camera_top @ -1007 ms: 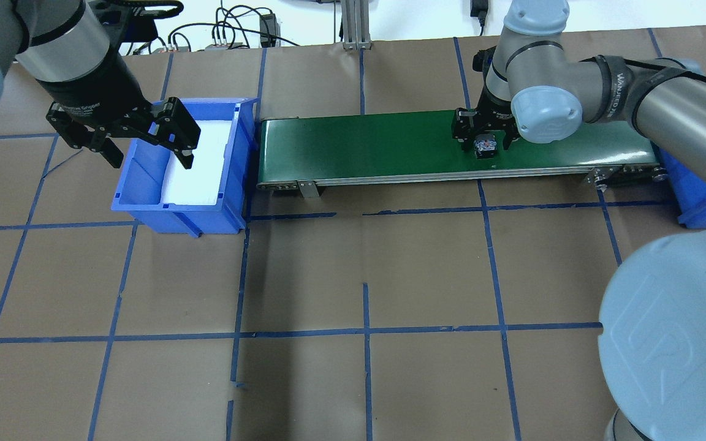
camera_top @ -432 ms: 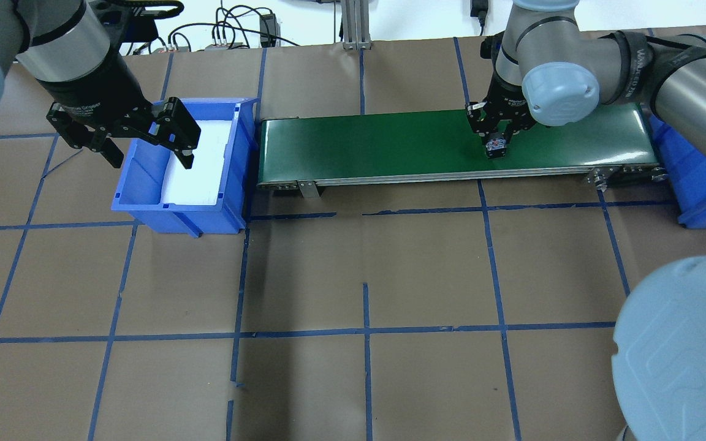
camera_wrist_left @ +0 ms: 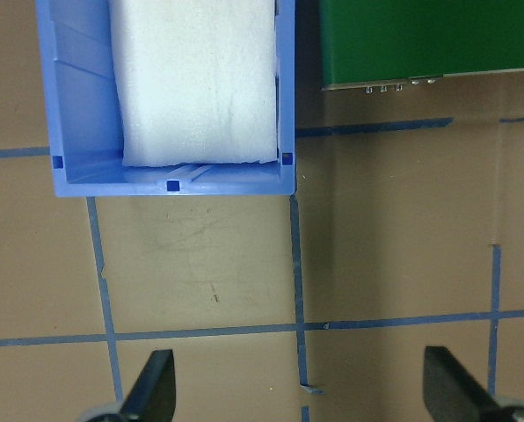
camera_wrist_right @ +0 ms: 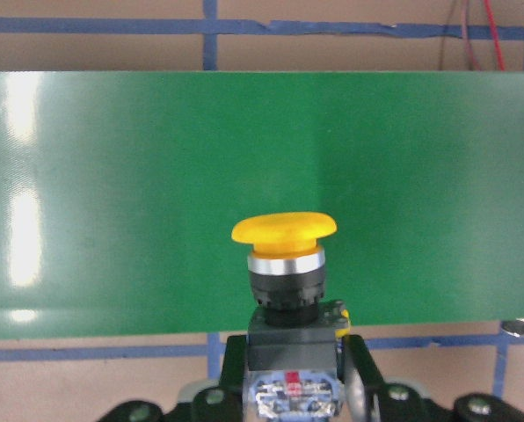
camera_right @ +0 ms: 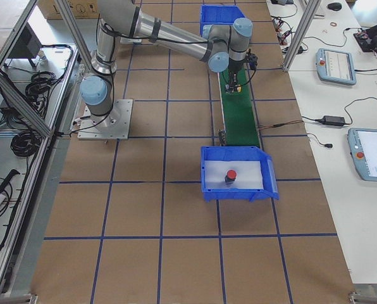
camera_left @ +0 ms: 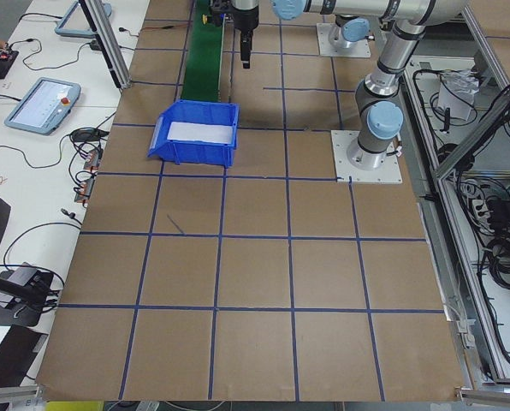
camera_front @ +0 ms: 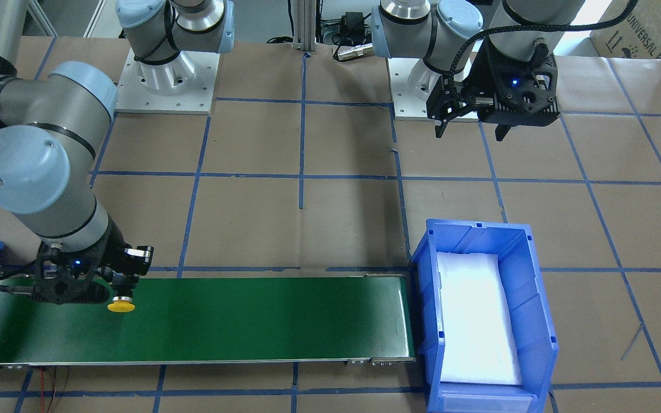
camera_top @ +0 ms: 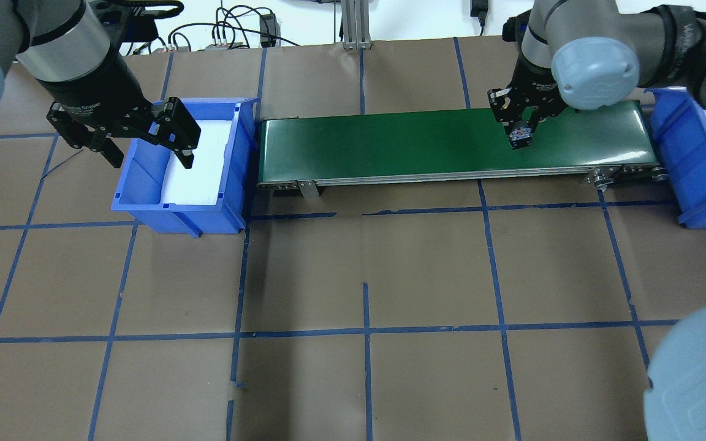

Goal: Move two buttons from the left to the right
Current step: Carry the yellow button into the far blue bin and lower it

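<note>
Two fingers of the right gripper clamp the yellow button by its black body, over the green belt near its right end. The red button sits on foam in the right bin. The left gripper, jaws wide apart, hangs raised near the left bin.

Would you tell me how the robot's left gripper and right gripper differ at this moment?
The left gripper is open and empty; the right gripper is shut on the yellow-capped push-button switch. The left gripper hangs over brown paper near the blue plastic bin; the right gripper is over the green conveyor belt. Both are black two-finger grippers pointing down.
</note>
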`<state>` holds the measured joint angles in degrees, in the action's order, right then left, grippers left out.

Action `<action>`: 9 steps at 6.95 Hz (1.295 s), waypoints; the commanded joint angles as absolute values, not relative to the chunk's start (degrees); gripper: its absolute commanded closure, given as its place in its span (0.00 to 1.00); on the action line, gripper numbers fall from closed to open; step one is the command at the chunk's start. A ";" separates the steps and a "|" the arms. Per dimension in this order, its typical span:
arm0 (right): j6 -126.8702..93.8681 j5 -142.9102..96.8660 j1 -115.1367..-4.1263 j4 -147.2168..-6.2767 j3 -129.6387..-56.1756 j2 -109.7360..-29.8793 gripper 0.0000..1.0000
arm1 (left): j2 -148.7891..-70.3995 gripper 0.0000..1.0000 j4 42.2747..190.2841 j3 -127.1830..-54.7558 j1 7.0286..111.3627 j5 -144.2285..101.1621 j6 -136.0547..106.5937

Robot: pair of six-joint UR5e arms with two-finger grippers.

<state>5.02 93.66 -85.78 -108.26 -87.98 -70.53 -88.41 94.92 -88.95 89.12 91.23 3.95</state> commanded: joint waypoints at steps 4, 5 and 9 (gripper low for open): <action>43.64 93.08 -56.03 -99.08 -80.28 -73.06 0.91 | -88.42 0.00 94.92 -88.95 89.12 91.23 3.96; 47.51 93.08 -54.42 -99.05 -76.59 -69.12 0.91 | -88.42 0.00 94.92 -88.95 89.12 91.23 3.96; 49.92 92.47 -52.73 -103.61 -72.51 -59.96 0.91 | -88.42 0.00 94.92 -88.95 89.12 91.23 3.96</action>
